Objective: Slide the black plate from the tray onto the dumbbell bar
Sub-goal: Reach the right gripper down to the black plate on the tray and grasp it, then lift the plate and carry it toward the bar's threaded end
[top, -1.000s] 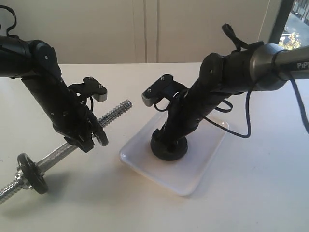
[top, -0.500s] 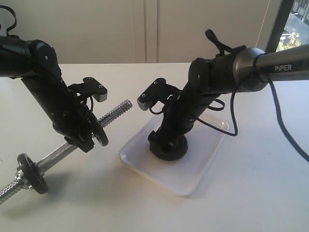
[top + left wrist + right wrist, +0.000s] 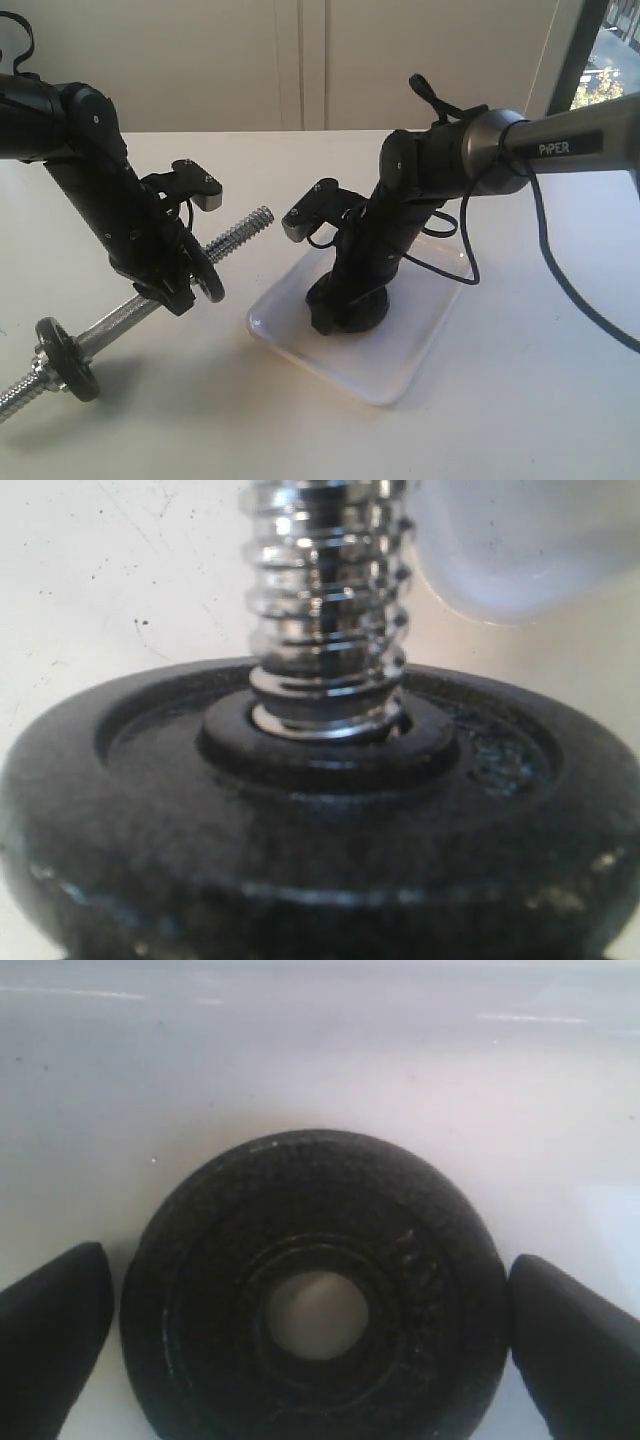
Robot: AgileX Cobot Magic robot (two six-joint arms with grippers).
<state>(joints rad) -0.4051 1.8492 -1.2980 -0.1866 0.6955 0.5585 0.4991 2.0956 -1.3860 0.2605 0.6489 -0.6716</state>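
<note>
The black plate (image 3: 420, 1290) lies flat on the white tray (image 3: 320, 1050), its round hole facing up. My right gripper (image 3: 310, 1295) is open and low over it, one fingertip on each side of the rim with a thin gap at each. From the exterior view the plate (image 3: 350, 312) sits under that gripper (image 3: 345, 297) on the tray (image 3: 400, 370). My left gripper (image 3: 168, 290) is shut on the dumbbell bar (image 3: 240, 232), holding it tilted with its threaded end up toward the tray. The left fingers are hidden in the left wrist view.
A dark disc (image 3: 320, 830) is threaded on the bar (image 3: 325, 600) right at the left gripper, also visible as that disc (image 3: 207, 278) from outside. Another disc (image 3: 66, 358) sits near the bar's low end. A tray corner (image 3: 520, 550) lies beyond the bar tip.
The right arm has shifted left and tilted more upright over the plate on the tray. The left arm and the bar have stayed still.
</note>
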